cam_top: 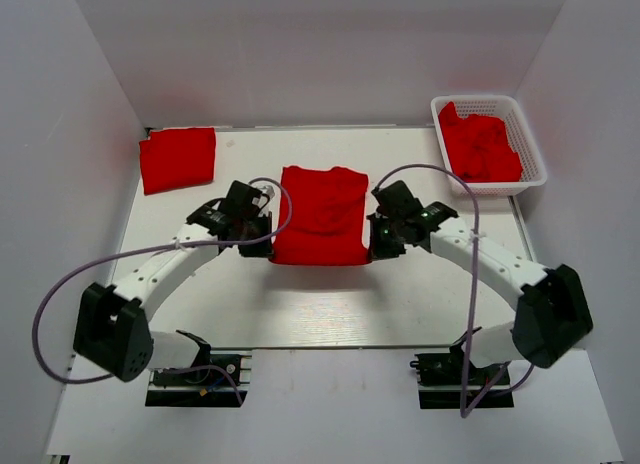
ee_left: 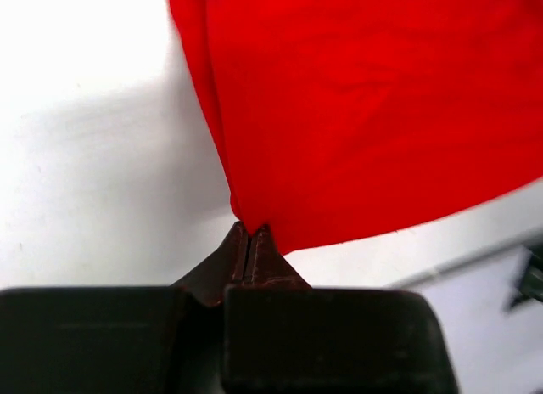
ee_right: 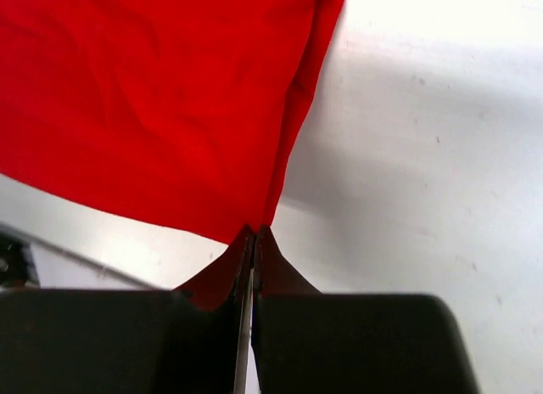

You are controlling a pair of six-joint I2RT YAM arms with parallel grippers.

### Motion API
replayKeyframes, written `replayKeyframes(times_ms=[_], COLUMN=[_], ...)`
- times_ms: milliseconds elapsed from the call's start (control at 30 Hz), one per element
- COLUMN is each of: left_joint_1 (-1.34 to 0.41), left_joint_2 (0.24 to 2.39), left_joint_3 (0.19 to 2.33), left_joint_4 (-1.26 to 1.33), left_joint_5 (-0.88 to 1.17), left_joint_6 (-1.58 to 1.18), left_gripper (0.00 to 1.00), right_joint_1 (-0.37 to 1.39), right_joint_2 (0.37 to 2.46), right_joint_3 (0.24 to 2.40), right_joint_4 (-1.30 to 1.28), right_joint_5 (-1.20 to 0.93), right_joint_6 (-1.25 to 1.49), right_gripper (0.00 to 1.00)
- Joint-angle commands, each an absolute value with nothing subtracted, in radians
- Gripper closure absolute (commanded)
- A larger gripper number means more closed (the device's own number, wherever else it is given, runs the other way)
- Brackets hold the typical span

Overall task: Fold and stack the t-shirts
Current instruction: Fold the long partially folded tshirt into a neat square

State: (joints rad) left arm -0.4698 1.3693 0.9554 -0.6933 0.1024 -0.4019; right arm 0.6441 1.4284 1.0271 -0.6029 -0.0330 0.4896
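The left gripper (ee_left: 251, 233) and right gripper (ee_right: 254, 234) each clamp a near corner of a red shirt (cam_top: 322, 214) spread left of, and nearer than, the basket (cam_top: 537, 159). The cloth looks light and limp, likely to sag between holds, so corners and hems suit gripping best. Farther back, 1 folded shirt (cam_top: 178, 159) lies well left of the basket, whose crumpled heap (cam_top: 482, 149) defies counting.

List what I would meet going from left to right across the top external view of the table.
In order: folded t-shirt → left tool, shut on a near corner of the middle t-shirt → right tool, shut on its other near corner → white basket holding crumpled t-shirts.
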Motion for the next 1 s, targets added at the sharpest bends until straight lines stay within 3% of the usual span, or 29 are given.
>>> replayKeyframes(times_ms=[0,267,400,967], left_joint_1=[-0.462,-0.445,-0.445,-0.376], left_joint_2=[1.249,1.285,1.390,1.792], left_joint_3=[1.055,1.268,1.368,1.623], left_joint_4=[-0.856,-0.801,-0.801,-0.676], left_joint_5=[0.135,0.081,-0.081,-0.195], left_joint_6=[-0.414,-0.400,-0.454,-0.420], left_gripper=[1.00,1.00,1.00,1.00], right_joint_1=[0.637,0.621,0.592,0.469], right_joint_2=[1.329,1.321,1.432,1.794], right_joint_3=[1.078,1.238,1.337,1.663], right_joint_4=[-0.775,-0.799,-0.793,-0.729], right_joint_5=[-0.032,0.122,0.173,0.144], right_joint_6=[0.459,0.443,0.456,0.358], right_gripper=[1.00,1.00,1.00,1.00])
